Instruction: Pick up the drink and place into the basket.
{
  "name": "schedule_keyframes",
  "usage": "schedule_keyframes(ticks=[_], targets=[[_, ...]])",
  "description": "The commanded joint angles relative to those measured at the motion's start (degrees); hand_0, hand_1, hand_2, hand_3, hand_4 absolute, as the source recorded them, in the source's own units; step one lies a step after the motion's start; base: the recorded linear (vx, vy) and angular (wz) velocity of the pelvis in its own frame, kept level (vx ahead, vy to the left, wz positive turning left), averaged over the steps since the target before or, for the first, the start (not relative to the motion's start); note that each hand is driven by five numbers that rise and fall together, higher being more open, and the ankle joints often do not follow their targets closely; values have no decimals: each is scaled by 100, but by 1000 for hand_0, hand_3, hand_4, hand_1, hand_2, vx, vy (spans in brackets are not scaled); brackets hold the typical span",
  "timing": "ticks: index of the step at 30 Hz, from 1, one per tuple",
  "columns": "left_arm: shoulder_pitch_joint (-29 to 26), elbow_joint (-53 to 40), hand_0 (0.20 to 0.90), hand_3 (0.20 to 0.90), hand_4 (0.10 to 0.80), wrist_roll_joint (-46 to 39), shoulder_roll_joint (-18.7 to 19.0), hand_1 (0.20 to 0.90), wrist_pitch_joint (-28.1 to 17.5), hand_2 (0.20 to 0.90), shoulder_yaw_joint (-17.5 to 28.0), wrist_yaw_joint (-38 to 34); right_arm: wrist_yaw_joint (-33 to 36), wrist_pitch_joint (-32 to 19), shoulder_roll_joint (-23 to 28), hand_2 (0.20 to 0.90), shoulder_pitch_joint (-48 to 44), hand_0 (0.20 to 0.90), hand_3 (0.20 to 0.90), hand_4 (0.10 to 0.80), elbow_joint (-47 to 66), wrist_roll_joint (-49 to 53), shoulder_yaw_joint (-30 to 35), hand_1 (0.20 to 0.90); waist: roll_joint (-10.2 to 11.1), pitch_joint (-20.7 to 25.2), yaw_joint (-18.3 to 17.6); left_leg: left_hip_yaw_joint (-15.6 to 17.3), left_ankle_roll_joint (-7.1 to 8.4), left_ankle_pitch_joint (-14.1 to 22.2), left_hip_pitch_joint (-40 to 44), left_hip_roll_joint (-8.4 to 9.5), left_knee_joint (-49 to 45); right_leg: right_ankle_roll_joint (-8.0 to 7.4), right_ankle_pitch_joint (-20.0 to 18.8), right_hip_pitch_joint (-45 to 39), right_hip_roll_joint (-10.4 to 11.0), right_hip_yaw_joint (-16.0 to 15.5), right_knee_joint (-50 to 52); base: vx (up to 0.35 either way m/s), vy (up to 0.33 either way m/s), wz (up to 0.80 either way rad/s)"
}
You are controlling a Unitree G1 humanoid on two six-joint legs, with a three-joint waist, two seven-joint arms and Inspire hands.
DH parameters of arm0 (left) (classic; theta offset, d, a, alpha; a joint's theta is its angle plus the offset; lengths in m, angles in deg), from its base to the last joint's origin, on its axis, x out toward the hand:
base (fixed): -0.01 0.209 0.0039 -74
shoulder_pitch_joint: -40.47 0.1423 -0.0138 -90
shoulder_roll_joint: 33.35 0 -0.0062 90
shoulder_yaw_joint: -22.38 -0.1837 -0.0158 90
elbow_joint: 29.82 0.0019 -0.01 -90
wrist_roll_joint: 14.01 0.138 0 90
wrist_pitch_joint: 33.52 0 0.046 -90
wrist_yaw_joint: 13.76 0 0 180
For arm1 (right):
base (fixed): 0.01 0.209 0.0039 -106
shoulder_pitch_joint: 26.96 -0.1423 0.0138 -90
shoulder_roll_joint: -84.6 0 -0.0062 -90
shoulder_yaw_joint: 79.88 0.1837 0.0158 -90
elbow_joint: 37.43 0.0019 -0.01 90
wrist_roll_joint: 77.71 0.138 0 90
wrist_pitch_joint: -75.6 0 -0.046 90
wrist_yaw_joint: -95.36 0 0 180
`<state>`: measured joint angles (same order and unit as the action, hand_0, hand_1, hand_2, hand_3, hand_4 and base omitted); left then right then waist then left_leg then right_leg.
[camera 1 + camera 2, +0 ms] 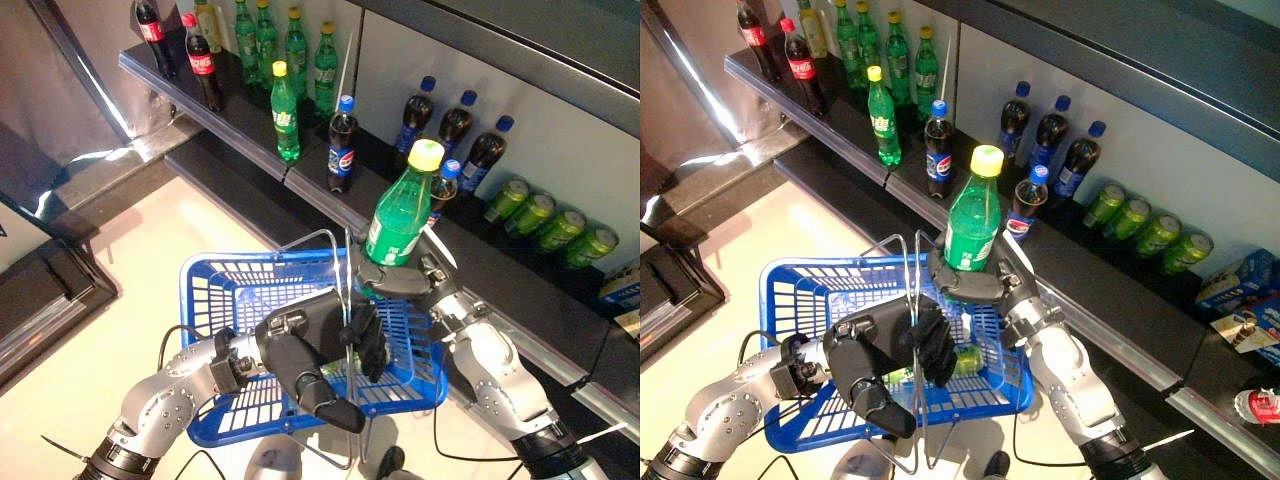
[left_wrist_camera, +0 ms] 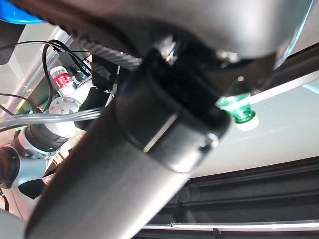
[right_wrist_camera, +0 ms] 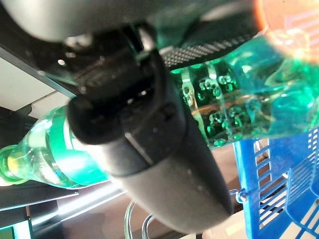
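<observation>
Two robot hands are working over a blue basket (image 1: 215, 300), one gripping its wire handles, the other lifting a green drink bottle.

Right hand (image 1: 395, 280) is curling its fingers tightly around the lower body of the green drink bottle (image 1: 398, 215), holding it upright with its yellow cap on top, just above the basket's far right rim. Left hand (image 1: 310, 350) is closing its fingers around the basket's thin wire handles (image 1: 918, 330) over the middle of the basket. One green item is lying on the basket floor, partly hidden. Beyond the basket, a dark shelf (image 1: 255, 140) is carrying rows of cola bottles (image 1: 203, 60), green bottles and green cans (image 1: 545, 225).
</observation>
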<state>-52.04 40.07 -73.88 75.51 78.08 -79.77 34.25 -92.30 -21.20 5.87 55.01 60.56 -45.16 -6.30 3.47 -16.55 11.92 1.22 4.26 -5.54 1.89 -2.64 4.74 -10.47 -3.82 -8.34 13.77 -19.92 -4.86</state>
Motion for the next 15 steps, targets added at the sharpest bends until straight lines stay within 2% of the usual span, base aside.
schedule_keyframes(ticks=[1, 15], targets=[[-449, -1340, 300, 200, 100, -1128, -754, 300, -1024, 300, 298, 916, -281, -788, 36, 300, -232, 300, 200, 100, 671, 91, 305, 300, -73, 1494, -79, 380, -8, 547, 253, -203, 26, -35, 141, -11, 25, 10, 117, 0, 0, 0], [-361, -1412, 300, 200, 100, -1217, -625, 300, -1017, 300, 483, 918, -624, -603, 178, 300, -47, 300, 200, 100, 601, 72, 374, 300, -45, 1470, -100, 357, 8, 532, 242, -218, 26, -39, 145, -8, 21, 9, 130, 0, 0, 0]])
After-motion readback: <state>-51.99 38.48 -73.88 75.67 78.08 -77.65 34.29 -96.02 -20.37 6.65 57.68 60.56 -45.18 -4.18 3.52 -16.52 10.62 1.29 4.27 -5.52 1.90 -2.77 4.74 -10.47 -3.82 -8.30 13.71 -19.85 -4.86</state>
